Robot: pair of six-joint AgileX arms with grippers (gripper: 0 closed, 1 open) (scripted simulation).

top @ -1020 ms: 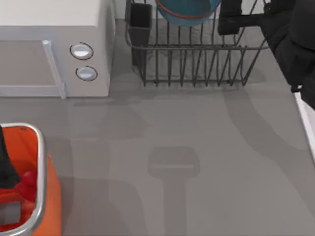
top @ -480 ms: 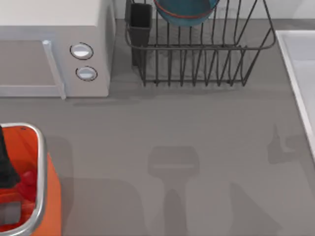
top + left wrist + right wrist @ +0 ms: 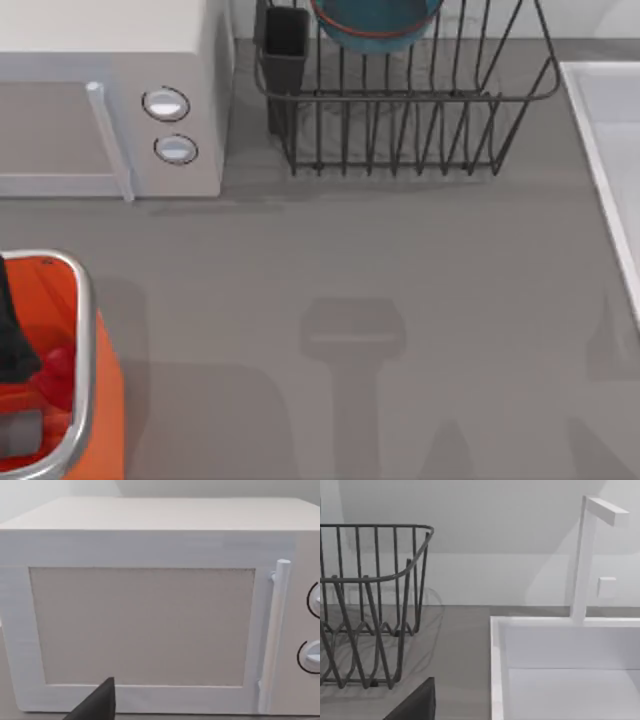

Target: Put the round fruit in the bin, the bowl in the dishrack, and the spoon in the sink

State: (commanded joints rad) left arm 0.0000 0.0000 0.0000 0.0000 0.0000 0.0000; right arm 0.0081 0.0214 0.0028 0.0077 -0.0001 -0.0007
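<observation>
The left claw (image 3: 99, 706) shows as one dark tip low in the left wrist view. I cannot tell if it is spread or pressed together. Straight ahead of this claw stands the white microwave (image 3: 145, 625), with its door, its upright handle and its two round knobs facing the claw.

In the top view a dark part of the left arm (image 3: 8, 320) hangs over the bin (image 3: 85, 320), at the left edge of the surface (image 3: 400, 260). The round fruit (image 3: 55, 372) lies inside the bin, just beside this dark part.

The right claw (image 3: 417, 705) also shows as one dark tip, in the right wrist view, and its state I cannot tell either. Ahead of this claw are the dishrack (image 3: 370, 605) and the sink (image 3: 495, 645), side by side, with a strip of the grey surface between them. The raised white rim of the sink is near the claw. A white square tap (image 3: 582, 560) rises at the far side of the basin, well beyond the claw.

The bowl (image 3: 375, 25) stands in the dishrack (image 3: 400, 130), between the thin bars and tilted on its edge. It is next to the black utensil cup (image 3: 286, 40), at the corner of the rack that is close to the microwave (image 3: 110, 90). The sink (image 3: 585, 120) lies at the right edge of the surface, just beside the rack.
</observation>
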